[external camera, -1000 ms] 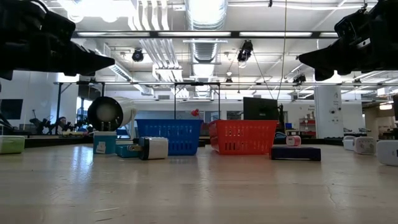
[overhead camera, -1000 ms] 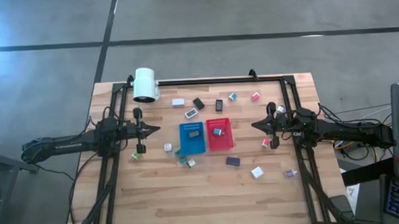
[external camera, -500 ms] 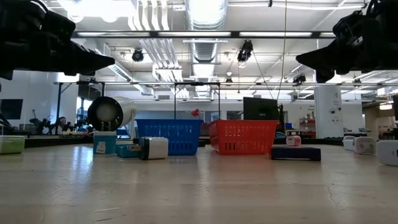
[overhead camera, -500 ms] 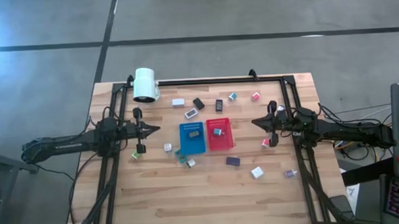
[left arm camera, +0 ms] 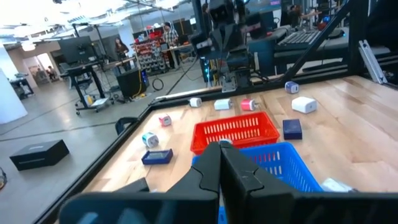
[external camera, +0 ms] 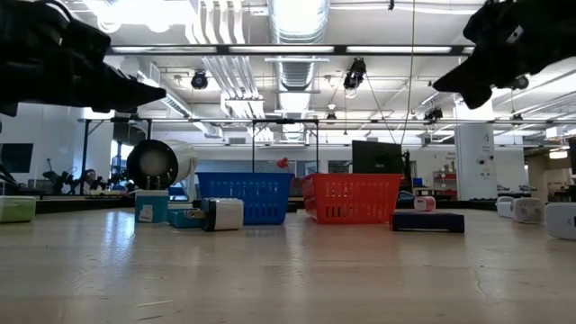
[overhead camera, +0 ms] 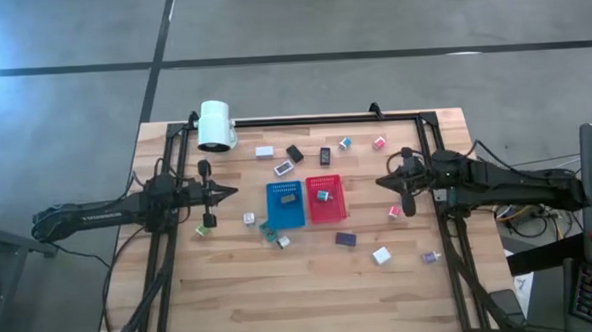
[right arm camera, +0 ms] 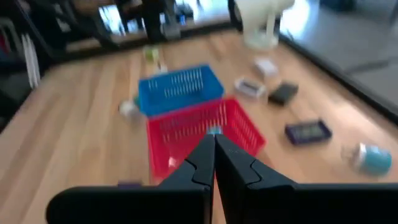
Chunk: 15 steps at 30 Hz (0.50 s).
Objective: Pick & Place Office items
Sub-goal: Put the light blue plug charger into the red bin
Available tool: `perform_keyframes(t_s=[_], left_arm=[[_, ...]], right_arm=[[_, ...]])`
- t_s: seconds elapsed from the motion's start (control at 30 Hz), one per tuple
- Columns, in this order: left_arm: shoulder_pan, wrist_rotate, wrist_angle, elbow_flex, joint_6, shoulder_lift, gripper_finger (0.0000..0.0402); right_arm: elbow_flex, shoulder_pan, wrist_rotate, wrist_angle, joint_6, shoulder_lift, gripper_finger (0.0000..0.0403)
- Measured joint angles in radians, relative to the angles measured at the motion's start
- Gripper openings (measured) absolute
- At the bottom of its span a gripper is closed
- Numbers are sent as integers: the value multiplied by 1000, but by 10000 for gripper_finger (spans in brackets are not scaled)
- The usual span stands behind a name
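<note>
Small office items lie scattered on the wooden table: a white block, a black one, a pink one, a dark blue one and a green one, among others. A dark item lies in the blue tray, and a teal one lies in the red tray. My left gripper hovers shut to the left of the trays. My right gripper hovers shut to their right. Both wrist views show the fingers together, left and right.
A white cylindrical lamp head stands at the far left corner. A black frame runs along the far edge and both sides. The near half of the table holds few items: a white block and a purple one.
My right gripper has drifted a little toward the far edge and tipped its fingers somewhat downward, staying shut. The items and trays lie as before.
</note>
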Motion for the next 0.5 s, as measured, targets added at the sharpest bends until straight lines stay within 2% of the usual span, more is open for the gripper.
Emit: perform_keyframes(t_s=[0.17,0.37,0.5], left_arm=[[0,-3,-5,0,-11,0,5],[0,-3,-5,0,-18,0,5],[0,-3,-5,0,-20,1,5]], right_arm=[[132,38,15,-254,28,140,8],[267,82,-14,-380,72,327,9],[386,92,-26,-539,92,463,9]])
